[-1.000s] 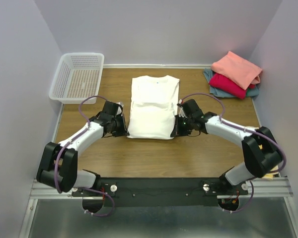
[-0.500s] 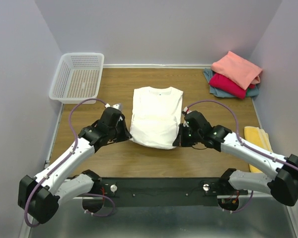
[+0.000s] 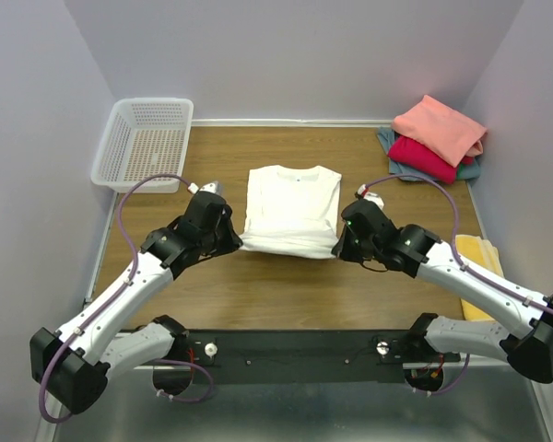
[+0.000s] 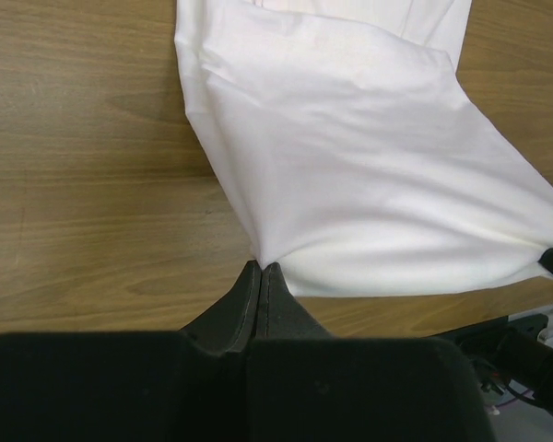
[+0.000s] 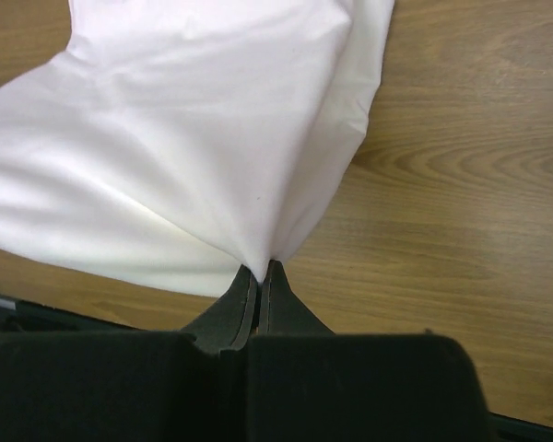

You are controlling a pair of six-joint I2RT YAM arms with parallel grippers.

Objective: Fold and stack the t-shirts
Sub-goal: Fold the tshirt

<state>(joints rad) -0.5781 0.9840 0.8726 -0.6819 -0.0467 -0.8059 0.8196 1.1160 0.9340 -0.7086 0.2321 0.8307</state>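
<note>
Top external view: white t-shirt (image 3: 293, 207) lies right of the basket (image 3: 144, 143).
My left claw (image 4: 260, 268): pinched shut on its near corner, basket side.
My right claw (image 5: 260, 268): clamped on the near corner away from the basket.
Folded stack (image 3: 436, 138): far right of the basket.

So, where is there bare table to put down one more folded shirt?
Free: the near strip between the white shirt and the arms' base rail; the gaps from that shirt to the basket and to the pile of folded shirts. Crowded: the far right corner, and the right edge by the yellow cloth.
</note>
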